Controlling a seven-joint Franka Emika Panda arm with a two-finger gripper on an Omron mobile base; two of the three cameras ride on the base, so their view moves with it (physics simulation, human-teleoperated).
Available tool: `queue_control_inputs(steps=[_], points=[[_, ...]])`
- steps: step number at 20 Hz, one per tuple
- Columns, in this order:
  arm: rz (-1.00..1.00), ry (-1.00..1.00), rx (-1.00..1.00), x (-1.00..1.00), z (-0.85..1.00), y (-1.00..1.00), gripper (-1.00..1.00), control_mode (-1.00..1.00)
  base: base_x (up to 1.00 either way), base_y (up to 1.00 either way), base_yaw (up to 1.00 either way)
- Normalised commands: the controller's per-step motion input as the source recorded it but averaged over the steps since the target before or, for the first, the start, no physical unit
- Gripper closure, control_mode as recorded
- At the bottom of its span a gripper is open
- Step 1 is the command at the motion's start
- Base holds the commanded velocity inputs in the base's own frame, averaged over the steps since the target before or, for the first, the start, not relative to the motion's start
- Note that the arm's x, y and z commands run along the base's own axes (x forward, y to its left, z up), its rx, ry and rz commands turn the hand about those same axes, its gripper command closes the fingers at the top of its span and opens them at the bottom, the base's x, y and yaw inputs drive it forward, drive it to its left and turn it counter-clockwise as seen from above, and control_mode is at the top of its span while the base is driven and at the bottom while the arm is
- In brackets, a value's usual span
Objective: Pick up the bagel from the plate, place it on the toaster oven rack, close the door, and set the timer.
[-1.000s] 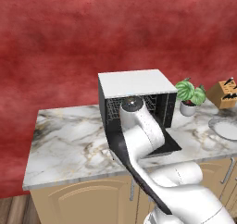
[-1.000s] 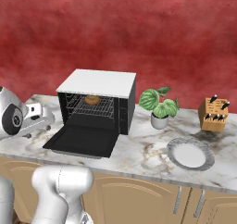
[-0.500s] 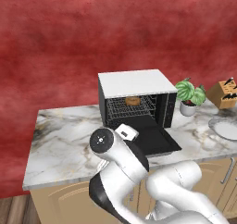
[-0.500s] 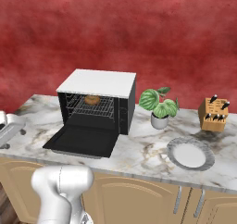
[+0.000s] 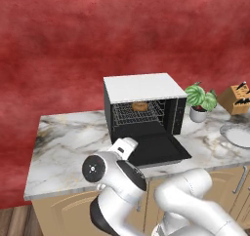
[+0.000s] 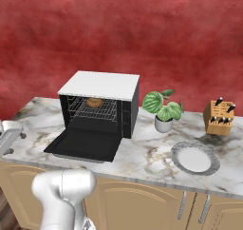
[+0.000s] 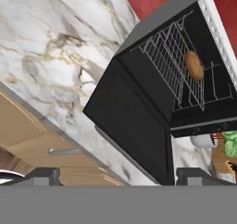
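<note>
The bagel (image 5: 140,106) lies on the rack (image 5: 136,114) inside the toaster oven (image 5: 143,105), toward the back of the cavity and close to its middle. In the right base view the same bagel (image 6: 94,102) sits on the wire grid (image 6: 97,110), and in the hand view it appears as a brown oval (image 7: 194,65) on the wires. The door (image 5: 155,149) is folded fully down and lies flat, reaching toward the front edge of the table (image 5: 68,147). The oven stands near the back edge of the table, left of its middle.

The end effector (image 7: 118,176) is open: its two dark finger tips (image 7: 44,175) stand wide apart at the bottom of the hand view, with nothing between them and nothing touched. It is placed off the front edge of the table, to the left of the lowered door, and faces the oven at a steep roll. In the right base view a grey part of the hand (image 6: 9,134) shows at the left edge of the picture, cut off by the frame.

The door handle cannot be made out clearly in either base view. The oven's controls are too small to read.

The plate (image 6: 195,158) rests bare near the front edge of the table, to the right of the oven and well apart from it. A potted plant (image 6: 163,111) stands just beside the oven's right side. A knife block (image 6: 219,118) stands farther right, near the back edge. The robot's own arm covers part of the front table edge in the left base view.
</note>
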Motion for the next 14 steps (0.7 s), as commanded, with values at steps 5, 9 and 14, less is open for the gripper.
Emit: queue_control_inputs(steps=[5, 9, 14], points=[[0.0, 0.0, -0.07, 0.43, -0.27, 0.0, -1.0, -1.0, 0.0, 0.0, 0.0], [0.0, 0.01, -0.1, 0.42, -0.25, 0.01, -1.0, -1.0, 0.0, 0.0, 0.0], [-0.01, 0.01, -0.11, 0.33, -0.28, 0.02, -1.0, -1.0, 0.0, 0.0, 0.0]])
